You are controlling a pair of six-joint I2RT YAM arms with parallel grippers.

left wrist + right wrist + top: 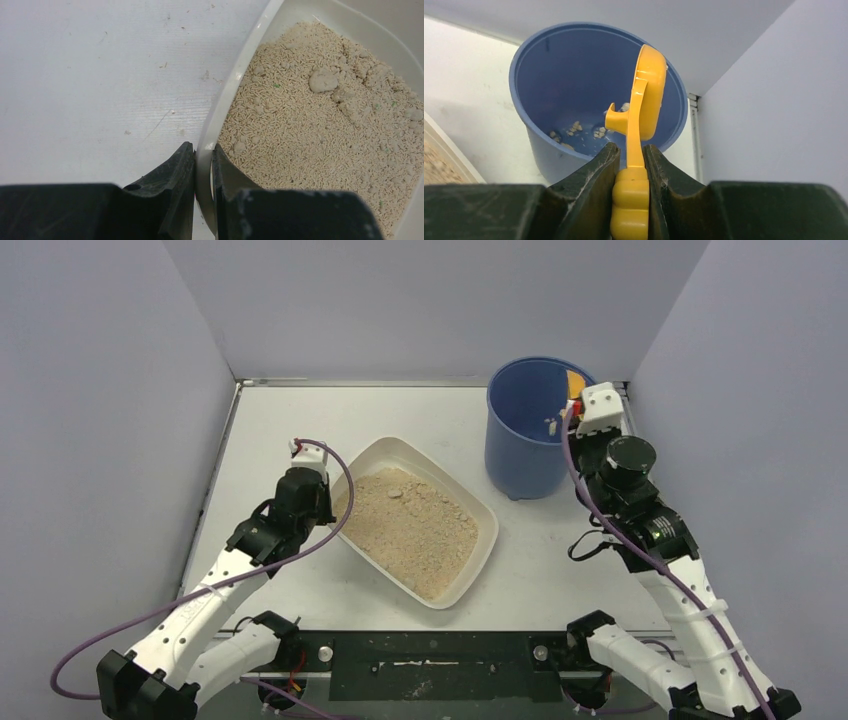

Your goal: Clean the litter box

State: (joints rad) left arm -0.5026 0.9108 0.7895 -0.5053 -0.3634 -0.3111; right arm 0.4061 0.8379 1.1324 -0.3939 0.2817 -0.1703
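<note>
The litter box (463, 581), an off-white shallow tray of beige litter, lies mid-table at a slant. My left gripper (322, 502) is shut on its left rim; in the left wrist view (204, 155) one finger is outside and one inside the rim (225, 95). A pale clump (323, 80) lies on the litter. My right gripper (578, 405) is shut on the handle of the orange scoop (646, 95). It holds the scoop on edge over the blue bucket (528, 440). Several clumps (574, 129) lie in the bucket's bottom.
Grey walls enclose the table on three sides. The bucket stands at the back right near the wall corner. A black strip (430, 660) runs along the near edge between the arm bases.
</note>
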